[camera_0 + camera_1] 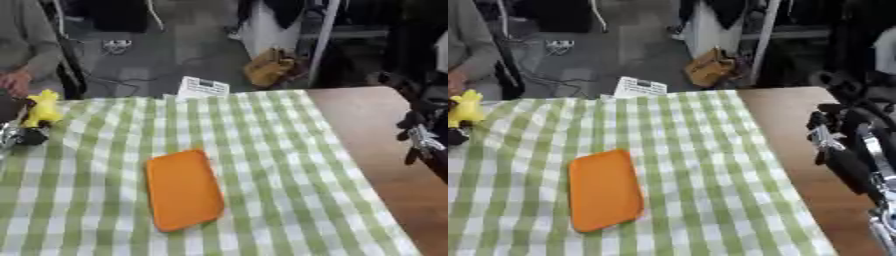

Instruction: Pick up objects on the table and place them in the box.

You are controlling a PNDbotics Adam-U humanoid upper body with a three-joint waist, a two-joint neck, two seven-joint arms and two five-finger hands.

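Left eye view takes in most of the wooden counter (385, 150), with a green-and-white checked cloth (262, 150) spread over all but its bare right strip. Lying flat on the cloth, slightly left of the middle and toward the near edge, is an orange flat pad (182, 190) with rounded corners; nothing touches it. I see no box on the counter in either view, so where things are meant to go is not shown.

Over the bare wood at the right edge hangs the right hand (833, 142), black with silver parts, its fingers curled downward and holding nothing, well apart from the pad. At the far left edge the left hand (12, 134) shows only in part, dark and silvery, and I cannot tell how its fingers stand. A small yellow toy (42, 107) sits right against it, perhaps held, perhaps only beside it. A white printed card (203, 87) lies beyond the far edge of the counter.

My worry is the pad: it lies so flat that fingers may slide over it and bunch the cloth instead of getting under an edge. Dragging the cloth could shift the toy too. The yellow toy, so close to the left edge, might be knocked off the counter.
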